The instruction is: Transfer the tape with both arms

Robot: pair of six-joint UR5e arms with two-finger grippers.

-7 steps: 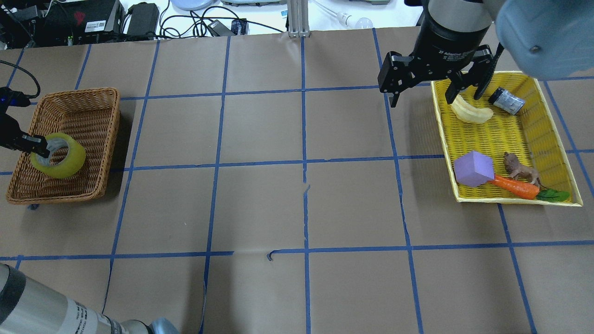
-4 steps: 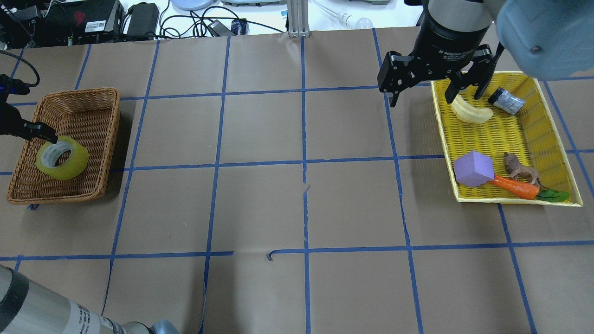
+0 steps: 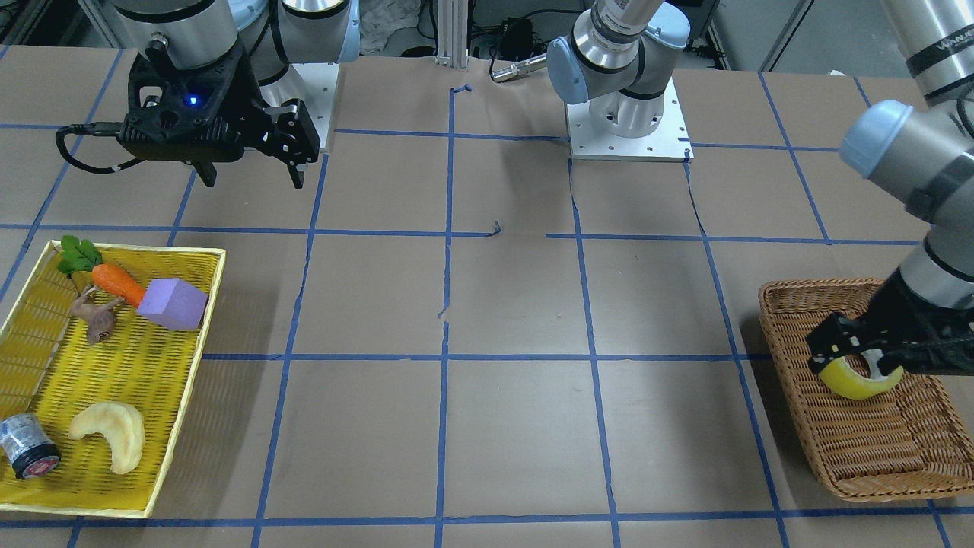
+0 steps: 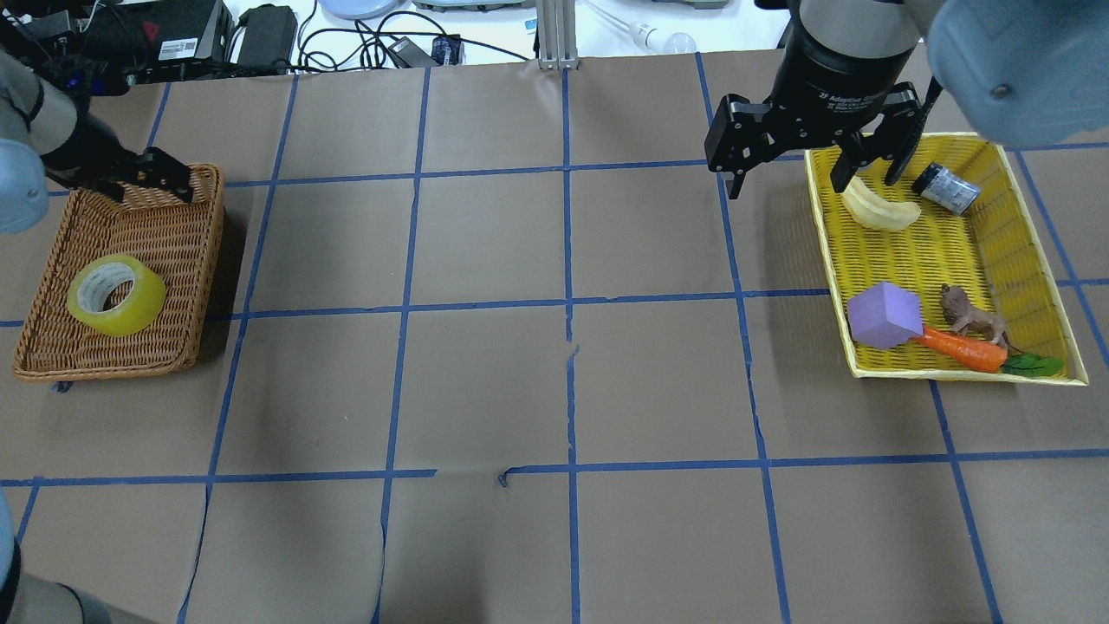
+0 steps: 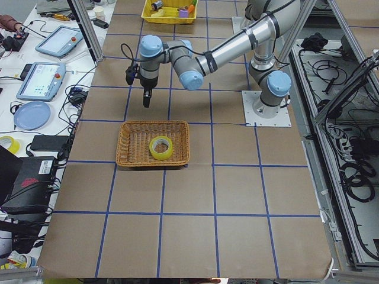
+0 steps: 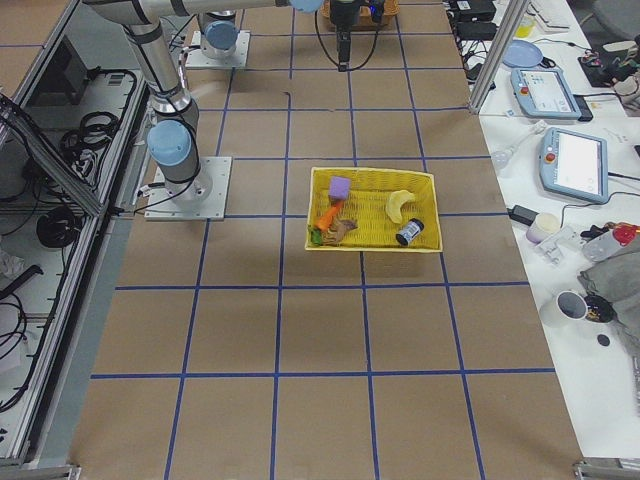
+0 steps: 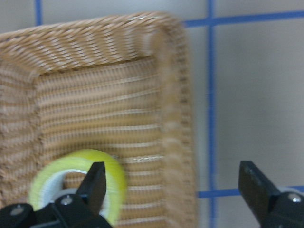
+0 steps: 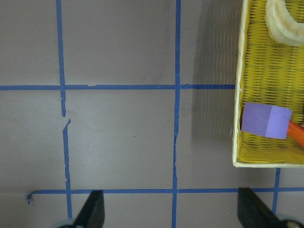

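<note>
The yellow tape roll (image 4: 116,295) lies flat in the wicker basket (image 4: 186,260) at the table's left; it also shows in the exterior left view (image 5: 160,147). My left gripper (image 4: 160,178) is open and empty, raised over the basket's far right corner, apart from the tape. In the left wrist view the tape (image 7: 78,183) sits at the lower left, by one of the fingers (image 7: 95,183). My right gripper (image 4: 787,184) is open and empty, hovering beside the yellow tray's far left corner; it also shows in the front-facing view (image 3: 251,179).
The yellow tray (image 4: 1040,286) at the right holds a pale crescent piece (image 4: 879,208), a purple block (image 4: 884,316), a carrot (image 4: 957,347), a toy animal (image 4: 970,316) and a small silver cylinder (image 4: 947,188). Cables and devices (image 4: 173,39) lie beyond the far edge.
My left gripper let go of the tape, which settled flat in the basket, then rose and moved to the basket's far corner. The right arm has not moved.
</note>
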